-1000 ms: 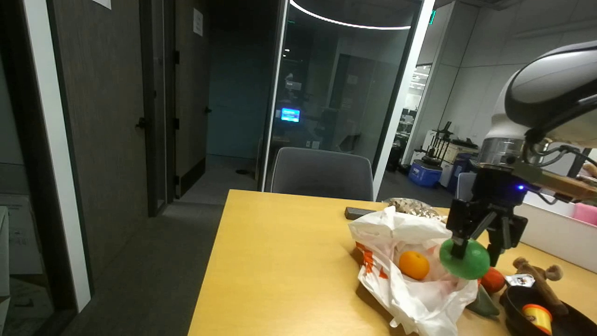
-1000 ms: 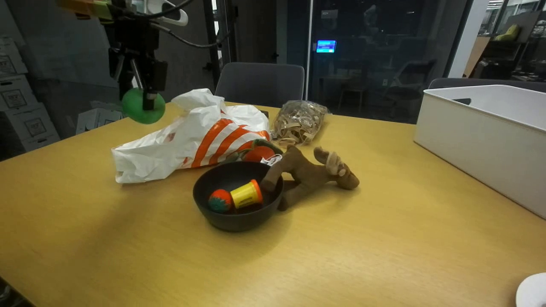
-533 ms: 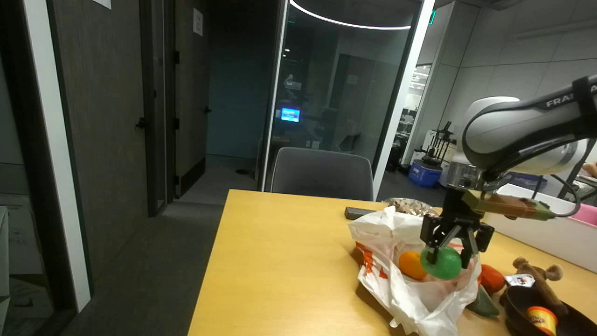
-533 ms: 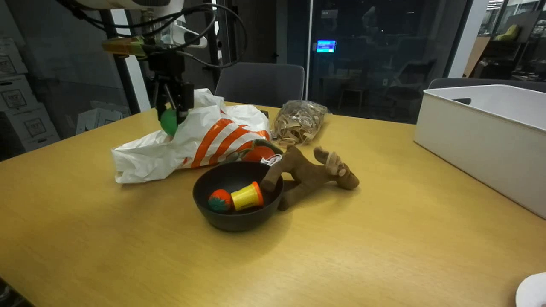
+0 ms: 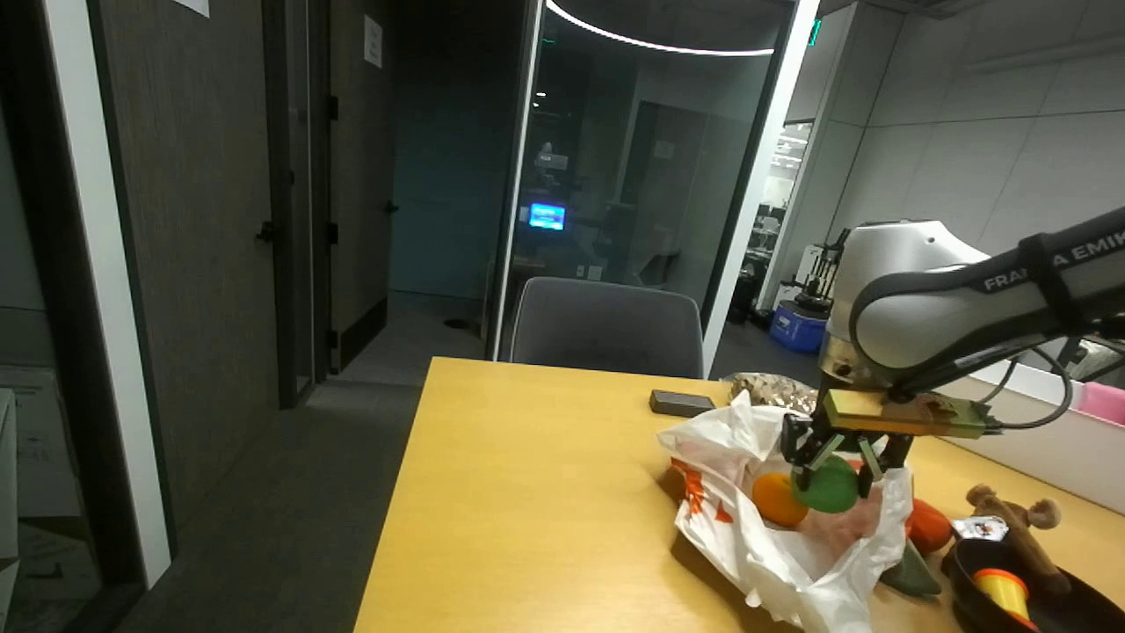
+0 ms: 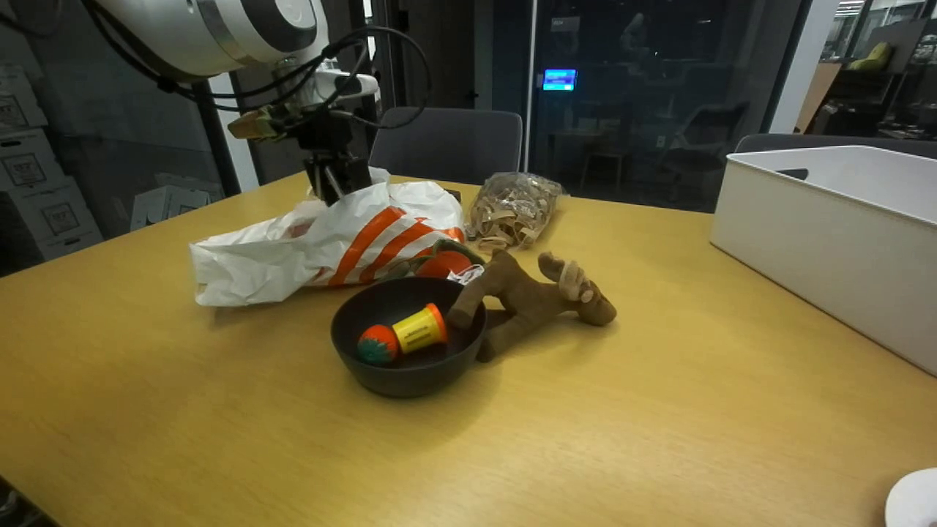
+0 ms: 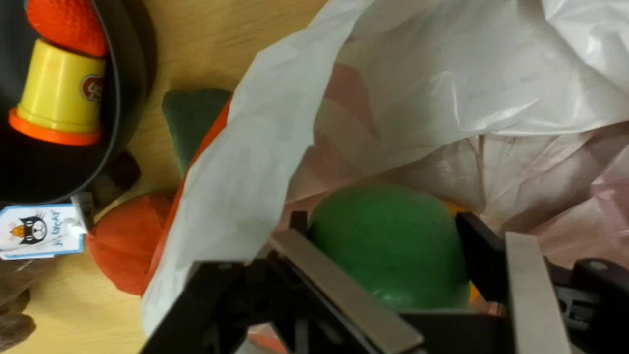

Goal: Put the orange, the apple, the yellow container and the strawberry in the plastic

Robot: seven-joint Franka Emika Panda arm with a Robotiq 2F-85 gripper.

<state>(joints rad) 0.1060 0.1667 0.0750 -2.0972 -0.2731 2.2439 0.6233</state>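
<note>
My gripper (image 5: 833, 482) is shut on the green apple (image 7: 388, 241), with a finger on either side of it in the wrist view. It holds the apple low inside the mouth of the white plastic bag (image 5: 747, 563), right beside the orange (image 5: 773, 501). The orange lies in the bag; only slivers of it show in the wrist view. The bag and its orange stripes show in an exterior view (image 6: 293, 256), where the apple is hidden. The yellow container (image 6: 419, 329) with an orange lid and the red strawberry (image 6: 377, 345) lie in the black bowl (image 6: 399, 382).
A brown plush moose (image 6: 531, 300) leans on the bowl. An orange plush piece (image 6: 445, 263) with green parts lies between bag and bowl. A clear bag of tan pieces (image 6: 516, 208) and a dark block (image 5: 681, 403) are behind. A white bin (image 6: 820, 234) stands at one side.
My gripper has carried the apple over and down into the bag's mouth. The bag's edges have shifted slightly. The yellow container has rocked a little in the bowl.
</note>
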